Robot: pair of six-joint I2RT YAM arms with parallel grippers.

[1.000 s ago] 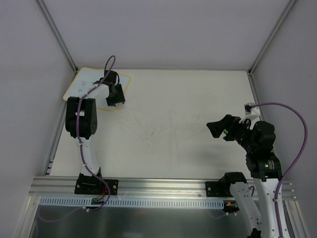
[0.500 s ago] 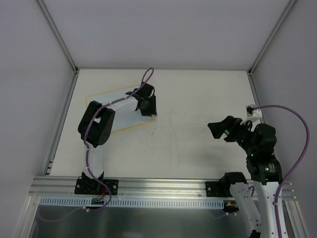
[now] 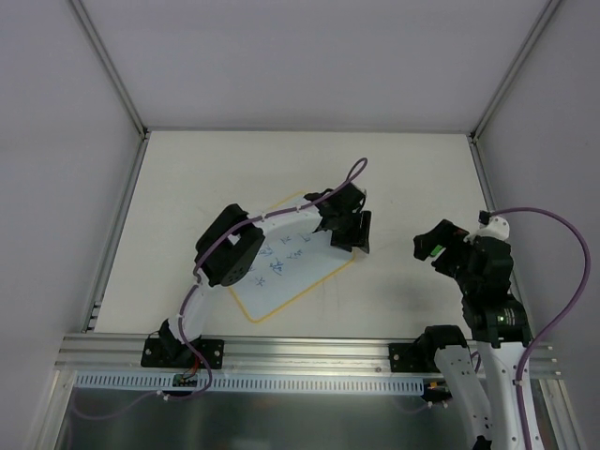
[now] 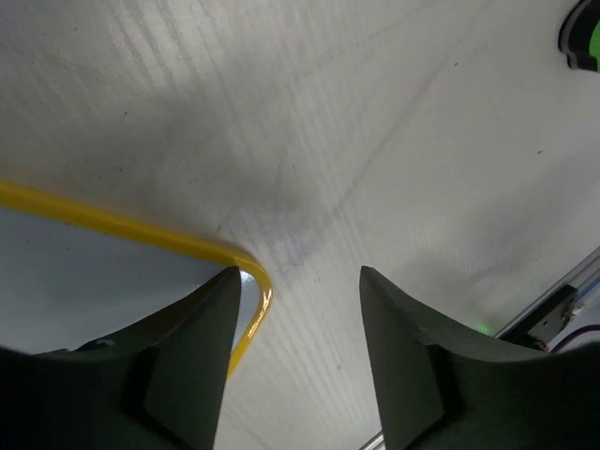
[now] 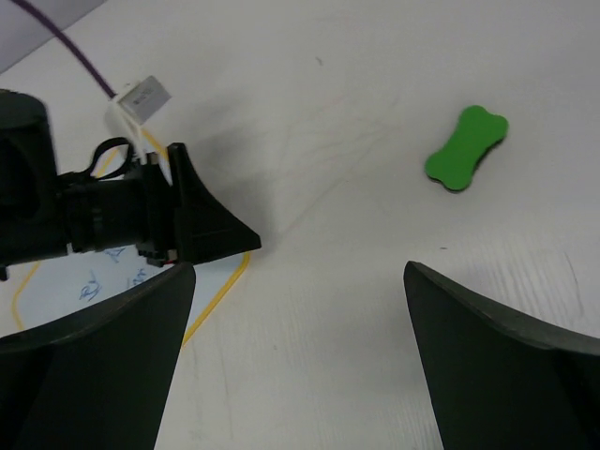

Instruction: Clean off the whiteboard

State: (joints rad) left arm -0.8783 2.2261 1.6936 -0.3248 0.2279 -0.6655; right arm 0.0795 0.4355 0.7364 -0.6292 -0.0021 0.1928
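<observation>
Left end effector (image 4: 298, 277) is unclenched: the jaws stand apart with bare desk (image 3: 309, 159) showing in the gap, and nothing is clamped. One finger (image 4: 187, 356) overlaps the rounded right-hand corner of the whiteboard (image 3: 291, 272), just inside the yellow rim (image 4: 122, 225). Can't tell if it presses down. That hold looks meant for steadying or sliding the board by its corner, not lifting it. The whiteboard lies flat on the desk, turned diagonally, with the left arm stretched across its far-left part. Blue scribbles (image 3: 286, 253) sit mid-board, so nothing is erased yet, by my read. Right end effector (image 5: 300, 272) hangs off to the right of the whiteboard, well apart from it, jaws spread wide and empty. A green bone-shaped eraser (image 5: 467, 148) lies loose on the desk, further right of the board's corner and beyond the right end effector's fingers. It is probably the next thing to pick, with the board placed within both arms' reach. The desk surface is off-white and matte, with faint scuffs and old streaks beside the whiteboard. Plain grey panel walls (image 3: 309, 66) enclose it on three sides. An aluminium rail (image 3: 309, 352) carrying the arm bases runs on the near side of the whiteboard. A purple cable (image 3: 354, 173) loops up just past the board's far corner.
</observation>
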